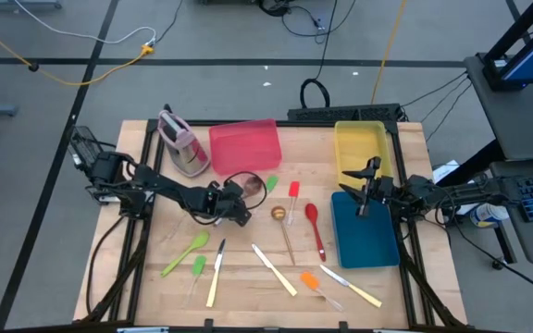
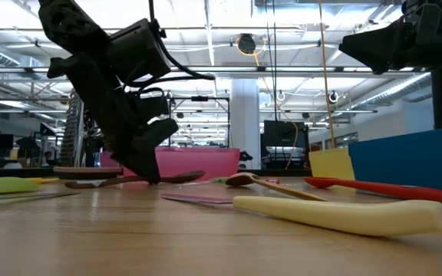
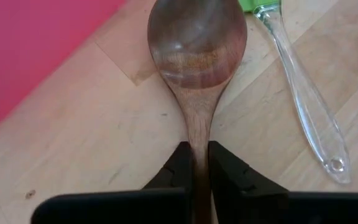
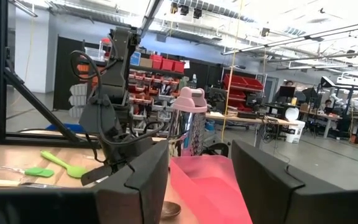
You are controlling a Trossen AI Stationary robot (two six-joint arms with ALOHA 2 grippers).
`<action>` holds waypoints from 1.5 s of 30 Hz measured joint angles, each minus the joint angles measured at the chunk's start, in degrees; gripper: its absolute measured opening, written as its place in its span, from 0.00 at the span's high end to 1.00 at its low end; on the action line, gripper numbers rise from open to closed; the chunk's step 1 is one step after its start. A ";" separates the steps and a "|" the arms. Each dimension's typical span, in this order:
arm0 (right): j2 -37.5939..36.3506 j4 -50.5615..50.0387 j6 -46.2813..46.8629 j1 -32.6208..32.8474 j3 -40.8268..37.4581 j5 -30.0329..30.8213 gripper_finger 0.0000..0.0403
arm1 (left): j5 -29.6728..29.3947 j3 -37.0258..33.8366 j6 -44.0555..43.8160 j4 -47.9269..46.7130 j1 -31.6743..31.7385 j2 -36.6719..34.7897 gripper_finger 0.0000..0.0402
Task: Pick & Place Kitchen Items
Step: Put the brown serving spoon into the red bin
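Dark wooden spoon (image 3: 197,56): handle end hidden between left gripper (image 3: 197,163) fingers, cut by picture edge at 6 o'clock. Clear spatula (image 3: 306,106): green head cut off at 12 o'clock edge. Red tray (image 3: 30,43): only corner showing, rest beyond edge at 10 o'clock. Low view: cream knife (image 2: 344,212) near lens blurred, blade visible.

Right pincer (image 4: 199,180) open, facing red tray (image 4: 207,186) and pink-lidded container (image 4: 191,127).
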 joint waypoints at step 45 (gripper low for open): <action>2.01 0.26 0.67 0.02 0.00 -0.16 0.58 | 4.13 21.66 49.90 0.16 19.27 -5.59 0.95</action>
